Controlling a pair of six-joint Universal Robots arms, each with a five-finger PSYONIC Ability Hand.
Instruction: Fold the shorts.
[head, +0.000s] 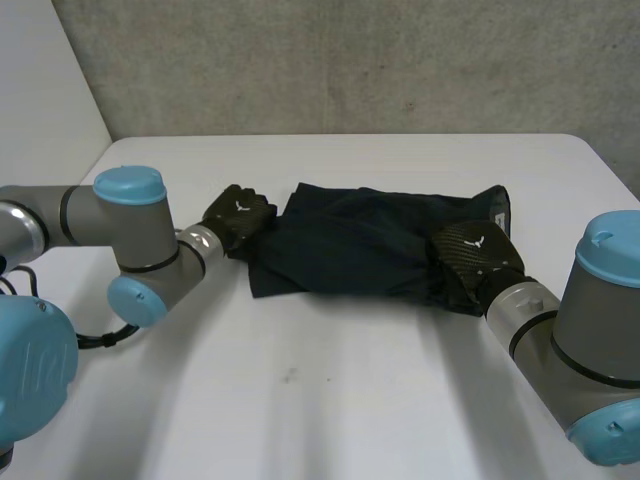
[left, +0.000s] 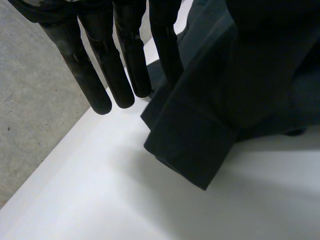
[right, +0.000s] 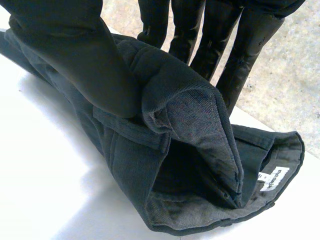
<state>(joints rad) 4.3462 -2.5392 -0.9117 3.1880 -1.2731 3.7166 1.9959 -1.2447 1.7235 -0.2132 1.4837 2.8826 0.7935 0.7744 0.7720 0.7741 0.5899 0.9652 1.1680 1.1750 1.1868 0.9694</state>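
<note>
Shorts (head: 350, 250) pinched by right hand; left hand (head: 240, 218) half open at the shorts

white table (head: 330, 420) | grey concrete wall (head: 330, 60) rising behind the table's far edge

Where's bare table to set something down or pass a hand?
Bare table on the robot's side of the shorts; also a strip behind them, toward the wall. Crowded at the shorts' ends: left hand, right hand.
</note>
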